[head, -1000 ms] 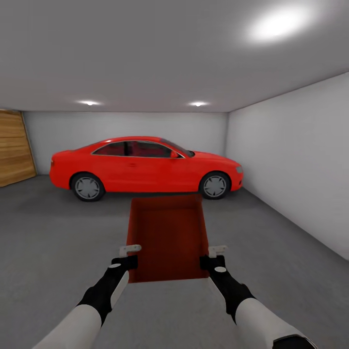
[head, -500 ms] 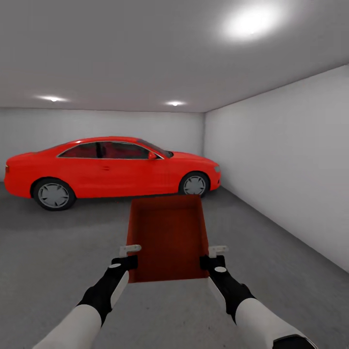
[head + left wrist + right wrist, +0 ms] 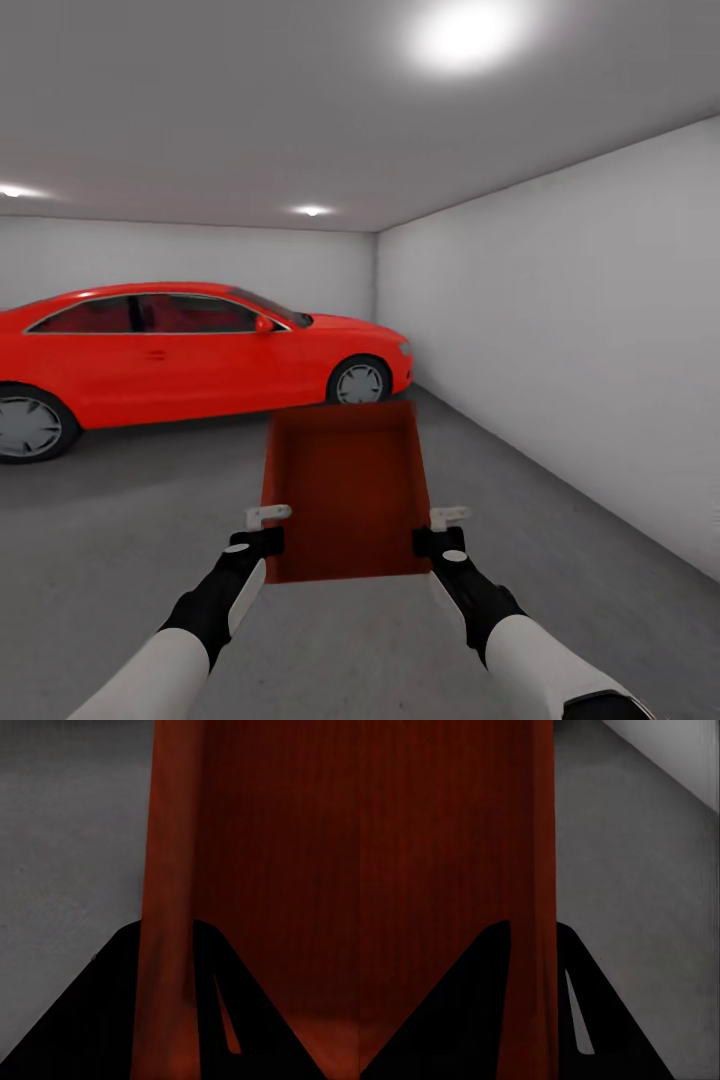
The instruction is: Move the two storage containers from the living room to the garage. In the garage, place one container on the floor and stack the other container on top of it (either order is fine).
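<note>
The robot is in the garage, carrying one storage container [image 3: 345,490] out in front of its chest, held off the floor [image 3: 120,520] by both arms. The left gripper [image 3: 262,530] pinches the container's left wall and the right gripper [image 3: 440,530] pinches the right wall; in each wrist view a dark finger sits on either side of the orange-red wall [image 3: 169,945], so both are clamped on the bin and not open. Over the last second the red car [image 3: 190,360] has slid toward the left edge of the head view and its rear has dropped out of sight, while the white side wall [image 3: 560,340] now takes up more of the right side. The container and both hands sit at the same spot in the view, so I judge that the robot itself is turning right, away from the car, and nothing has shifted in its grasp. The bare grey floor between the car and the side wall looks like the likely drop spot. I see no second container near the car, so I cannot tell whether this bin goes on the floor or on top.
</note>
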